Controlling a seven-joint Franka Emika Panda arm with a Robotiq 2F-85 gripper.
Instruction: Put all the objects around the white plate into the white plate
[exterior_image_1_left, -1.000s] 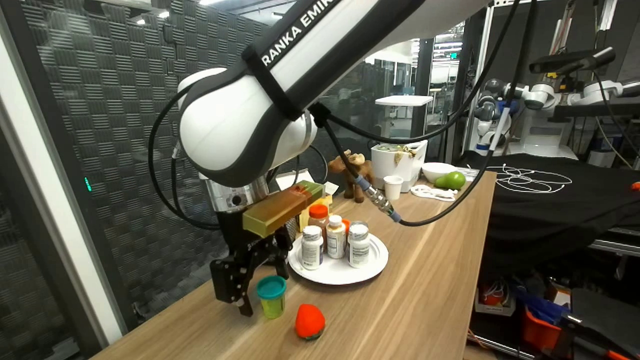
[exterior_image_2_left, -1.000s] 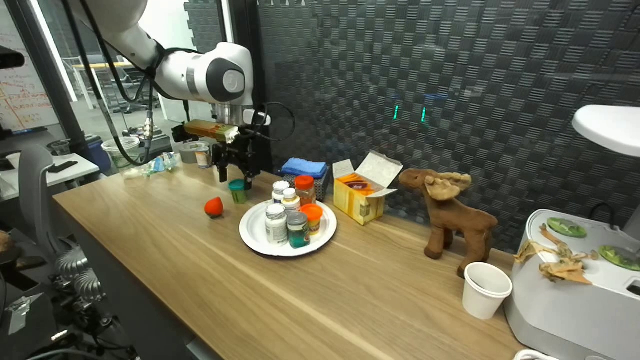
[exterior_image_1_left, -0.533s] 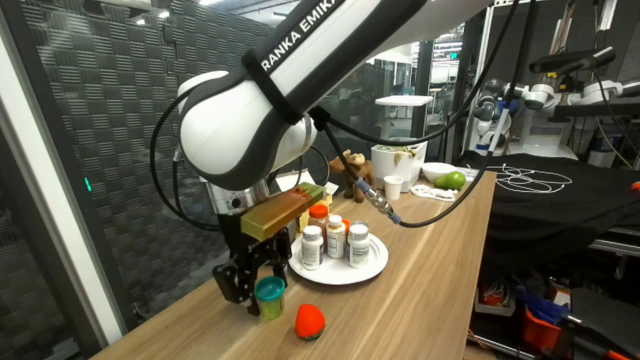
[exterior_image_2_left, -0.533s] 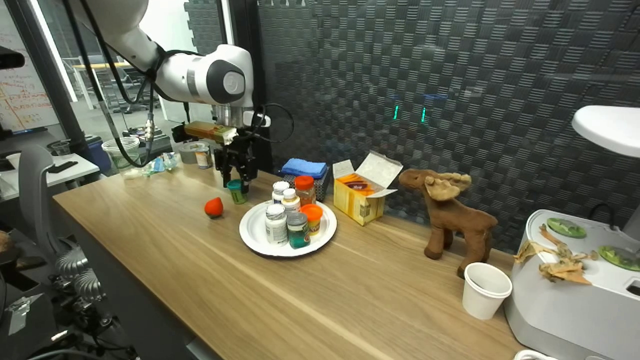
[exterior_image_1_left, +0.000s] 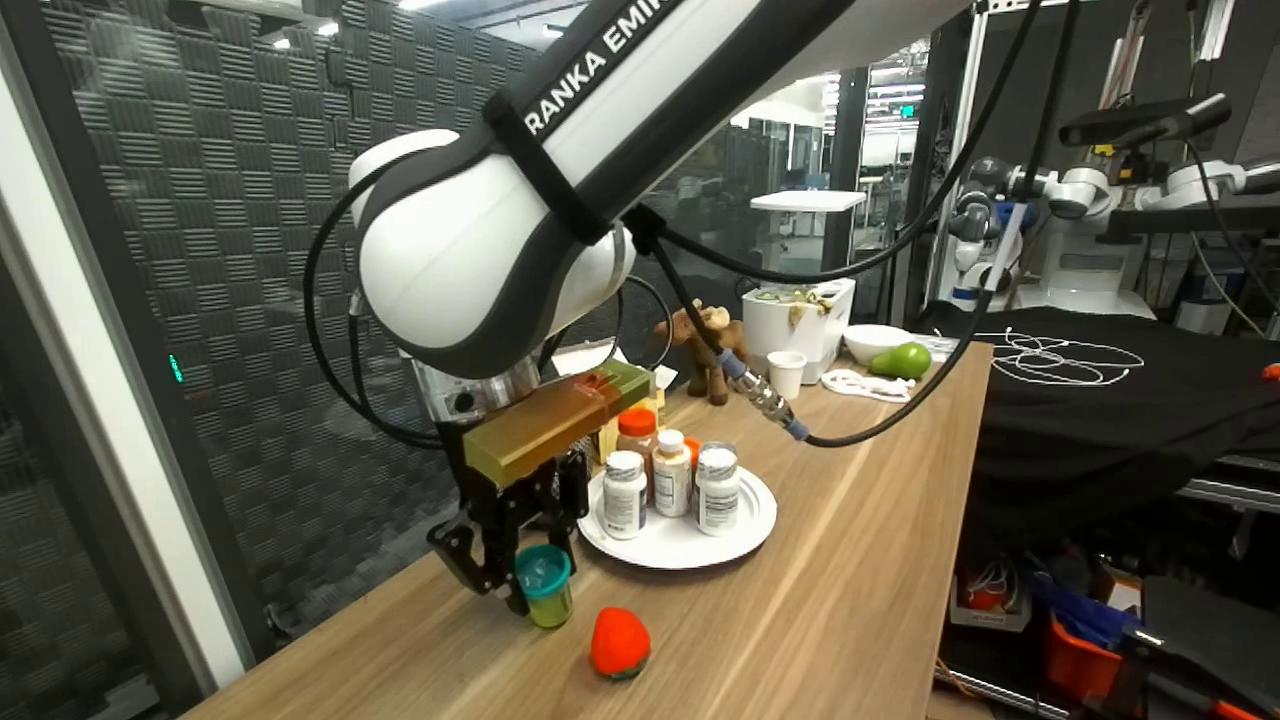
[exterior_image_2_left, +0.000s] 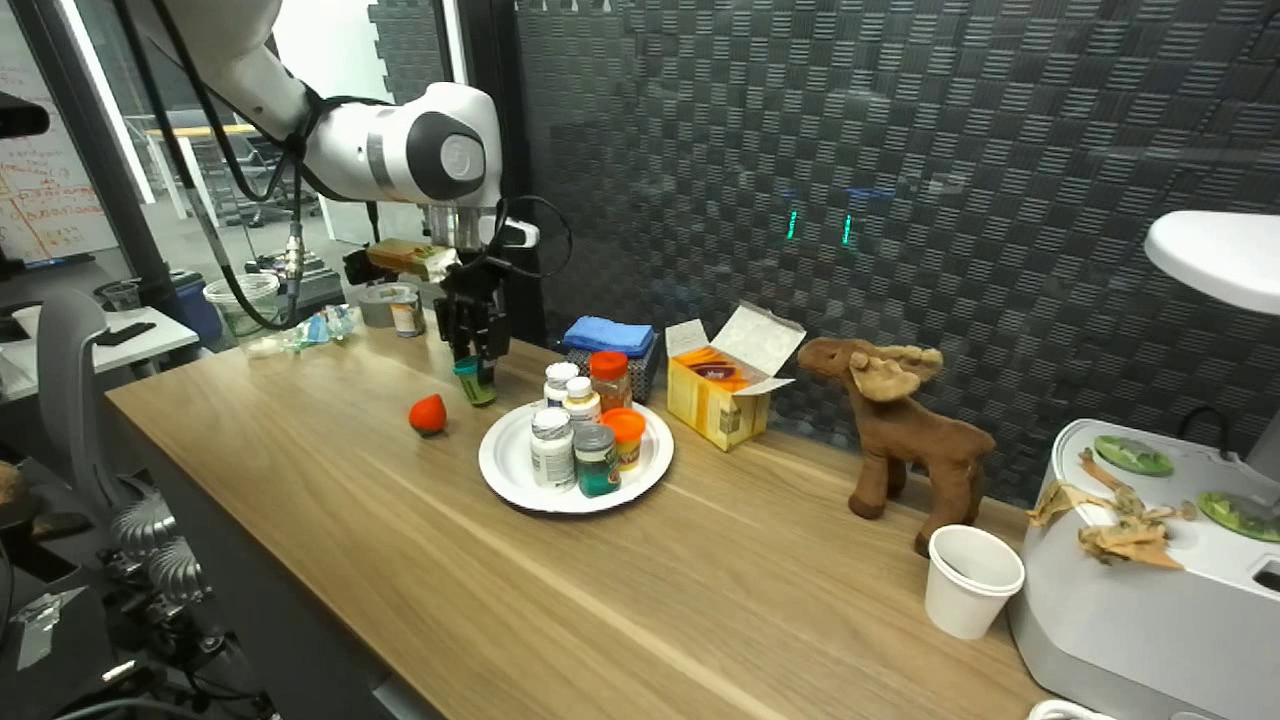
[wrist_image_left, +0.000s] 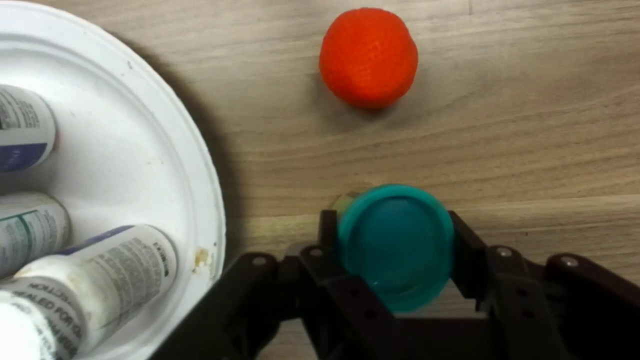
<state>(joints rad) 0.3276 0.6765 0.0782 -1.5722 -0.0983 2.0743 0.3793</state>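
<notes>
A green tub with a teal lid (exterior_image_1_left: 543, 572) is pinched by my gripper (wrist_image_left: 395, 235), whose fingers press the lid from both sides in the wrist view. The tub leans a little; whether its base still touches the table I cannot tell. An orange-red strawberry-like object (exterior_image_2_left: 428, 414) rests on the table close by, also showing in the wrist view as a round red shape (wrist_image_left: 369, 57). Beside the tub lies the white plate (exterior_image_1_left: 750, 540), bearing several white bottles (exterior_image_1_left: 625, 495), a red-lidded jar (exterior_image_2_left: 610, 380), a green jar (exterior_image_2_left: 597, 465) and an orange-lidded tub (exterior_image_2_left: 625, 440).
Behind the plate stand an opened yellow box (exterior_image_2_left: 715, 400) and a blue cloth (exterior_image_2_left: 610, 335) on a dark box. Farther along are a toy moose (exterior_image_2_left: 900, 430), a white cup (exterior_image_2_left: 970, 580), a white bowl (exterior_image_1_left: 875, 342) and green fruit (exterior_image_1_left: 905, 360). A patterned wall runs close behind.
The gripper's fingers have come together around the teal-lidded tub. The tub has gone from upright to tilted and sits slightly higher. The strawberry-like object and plate have not moved.
</notes>
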